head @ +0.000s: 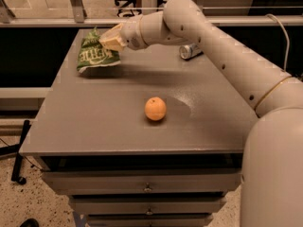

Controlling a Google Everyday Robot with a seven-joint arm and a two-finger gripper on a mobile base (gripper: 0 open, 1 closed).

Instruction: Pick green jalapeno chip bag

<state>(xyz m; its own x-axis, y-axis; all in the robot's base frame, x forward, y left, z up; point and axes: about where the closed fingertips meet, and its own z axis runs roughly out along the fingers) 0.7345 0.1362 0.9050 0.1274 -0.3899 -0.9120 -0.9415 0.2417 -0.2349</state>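
Observation:
The green jalapeno chip bag (97, 54) is a crinkled green foil bag with white lettering. It hangs a little above the far left of the grey table (94, 122), with its shadow on the tabletop below it. My gripper (108, 40) is shut on the bag's upper right edge. The white arm reaches in from the right across the back of the table.
An orange (155, 109) sits near the middle of the table. A silver can (190, 51) lies on its side at the back, behind the arm. Drawers run below the table's front edge. A railing stands behind the table.

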